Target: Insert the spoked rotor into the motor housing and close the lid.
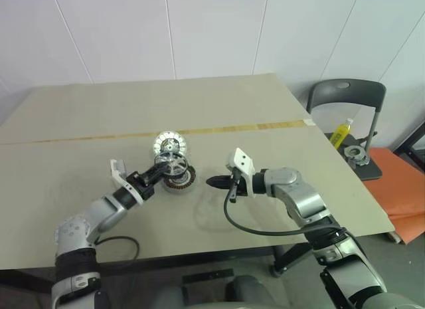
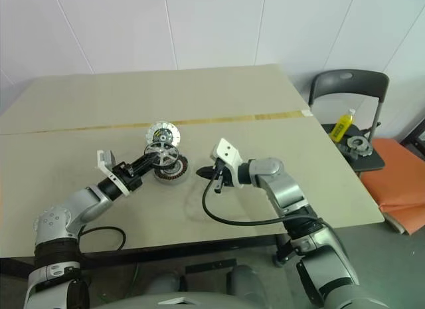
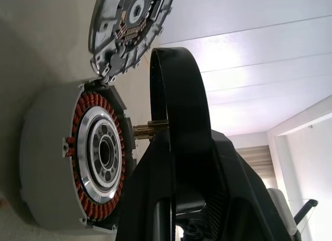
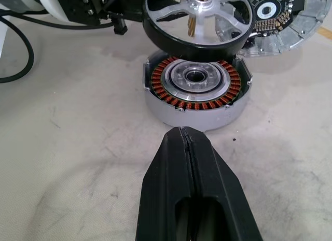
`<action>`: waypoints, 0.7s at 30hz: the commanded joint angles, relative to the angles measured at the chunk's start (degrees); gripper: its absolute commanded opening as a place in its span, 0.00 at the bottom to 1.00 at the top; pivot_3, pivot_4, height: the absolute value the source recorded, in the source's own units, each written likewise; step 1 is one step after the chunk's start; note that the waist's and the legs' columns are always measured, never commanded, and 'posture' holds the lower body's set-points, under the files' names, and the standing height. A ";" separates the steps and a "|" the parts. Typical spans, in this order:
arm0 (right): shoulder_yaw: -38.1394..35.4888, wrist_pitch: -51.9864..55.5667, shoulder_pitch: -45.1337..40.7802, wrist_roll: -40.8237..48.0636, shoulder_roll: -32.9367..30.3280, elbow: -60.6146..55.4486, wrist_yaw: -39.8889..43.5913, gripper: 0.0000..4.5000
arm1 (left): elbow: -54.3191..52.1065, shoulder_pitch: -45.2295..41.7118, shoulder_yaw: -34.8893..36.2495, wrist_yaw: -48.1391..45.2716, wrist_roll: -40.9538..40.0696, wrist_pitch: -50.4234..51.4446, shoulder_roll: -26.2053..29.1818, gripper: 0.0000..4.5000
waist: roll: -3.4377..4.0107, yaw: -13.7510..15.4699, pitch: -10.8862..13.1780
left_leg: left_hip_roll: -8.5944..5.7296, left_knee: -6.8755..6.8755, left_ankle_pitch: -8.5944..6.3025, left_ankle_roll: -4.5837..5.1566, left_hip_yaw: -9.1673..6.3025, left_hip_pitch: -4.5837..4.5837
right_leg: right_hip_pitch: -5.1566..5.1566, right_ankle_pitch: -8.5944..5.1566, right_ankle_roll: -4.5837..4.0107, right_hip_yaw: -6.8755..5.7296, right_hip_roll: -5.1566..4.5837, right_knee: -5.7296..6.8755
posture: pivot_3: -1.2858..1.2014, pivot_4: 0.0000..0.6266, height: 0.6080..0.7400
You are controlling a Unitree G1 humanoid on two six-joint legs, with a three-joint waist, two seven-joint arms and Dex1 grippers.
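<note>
The motor housing [image 4: 194, 90] rests on the table, a grey ring with copper windings around a silver centre. Just above it hovers the spoked rotor [image 4: 197, 18], nearly level, its brass shaft pointing down at the housing's centre. My left gripper [image 1: 163, 171] is shut on the spoked rotor [image 1: 172, 164] at its rim. The lid [image 1: 170, 143] lies on the table directly behind the housing [image 1: 180, 183], studded face up. My right gripper [image 1: 216, 183] is shut and empty, a short way to the right of the housing, pointing at it.
A yellowish tape stripe [image 1: 219, 130] crosses the table behind the parts. A black cable [image 1: 252, 229] loops under my right forearm. Off the table's right edge stands a grey chair [image 1: 352, 123] with a yellow bottle [image 1: 340, 132] and a metal part [image 1: 356, 153].
</note>
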 commanded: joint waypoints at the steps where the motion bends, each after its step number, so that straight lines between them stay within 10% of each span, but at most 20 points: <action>1: -0.76 -0.15 -0.61 0.54 0.22 -2.42 -0.49 0.00 | 0.13 -1.55 -0.26 -0.86 -0.23 0.69 -0.98 0.10 | 0.00 0.01 0.00 | 0.00 0.00 0.00 0.00 0.00 0.00 | 0.00 0.00 0.00 0.00 0.00 0.00 | 0.52 0.00 1.00; 21: -1.00 0.43 0.33 0.87 0.42 -3.54 -2.08 0.00 | 1.88 -2.68 0.38 -0.25 1.79 0.67 -2.35 0.10 | 0.00 0.00 0.00 | -0.01 0.01 0.00 0.00 -0.01 0.00 | 0.01 0.00 0.01 0.00 0.00 0.00 | 0.52 0.00 1.00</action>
